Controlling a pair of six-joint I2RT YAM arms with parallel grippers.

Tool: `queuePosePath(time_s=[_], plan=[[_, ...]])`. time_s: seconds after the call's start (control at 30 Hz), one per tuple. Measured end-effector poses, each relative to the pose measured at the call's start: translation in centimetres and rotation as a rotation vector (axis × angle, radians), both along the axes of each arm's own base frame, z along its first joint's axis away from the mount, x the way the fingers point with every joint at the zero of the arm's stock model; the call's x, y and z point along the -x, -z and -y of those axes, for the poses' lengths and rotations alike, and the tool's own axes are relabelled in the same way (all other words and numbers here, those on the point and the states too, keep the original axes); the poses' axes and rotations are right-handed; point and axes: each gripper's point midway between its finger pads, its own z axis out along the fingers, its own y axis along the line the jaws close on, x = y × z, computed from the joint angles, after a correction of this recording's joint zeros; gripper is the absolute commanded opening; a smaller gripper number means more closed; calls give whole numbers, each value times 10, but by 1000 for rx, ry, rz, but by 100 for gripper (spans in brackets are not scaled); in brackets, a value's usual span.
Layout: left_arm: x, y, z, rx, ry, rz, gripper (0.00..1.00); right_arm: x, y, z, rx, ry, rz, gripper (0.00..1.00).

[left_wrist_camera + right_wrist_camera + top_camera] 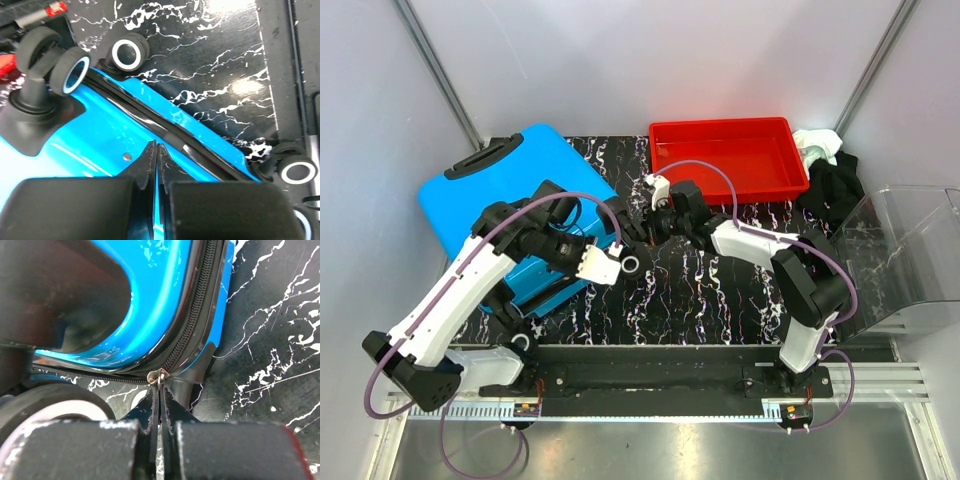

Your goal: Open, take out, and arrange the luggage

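Note:
The blue luggage (pixel 495 200) lies flat at the back left, its black wheels (pixel 632 263) toward the table's middle. My left gripper (pixel 612 268) hovers over the shell near that wheel end. Up close its fingers (pixel 156 149) are pressed together over the blue shell (pixel 100 135) beside the zip line, with nothing between them. My right gripper (pixel 644 230) reaches in from the right to the luggage's corner. There its tips (pixel 160 388) are shut on the small metal zipper pull (pixel 160 375), where the zip (pixel 197 305) bends round the blue shell (pixel 160 290).
A red tray (pixel 725 160) stands at the back centre. Dark and white cloths (pixel 830 180) lie right of it. A clear plastic bin (pixel 910 250) sits at the right edge. A black rail (pixel 650 380) runs along the near edge.

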Motion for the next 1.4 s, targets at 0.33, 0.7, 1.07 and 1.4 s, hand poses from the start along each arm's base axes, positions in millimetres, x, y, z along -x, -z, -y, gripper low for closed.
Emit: queuePosePath(time_s=[0.33,0.7,1.07,1.4], plan=[[-39,-8,22,2,-116,-11,99,2,-4,-4,-10,-45,7,0],[-63,1,52,-38,-127,116,99,9,-6,-15,-29,-40,-46,0],[-74,23,61,-163,-4,149,99,41,-11,-52,-113,-91,-130,0],[-81,44,35,-325,97,64,85,45,-11,-54,-166,-64,-194,0]])
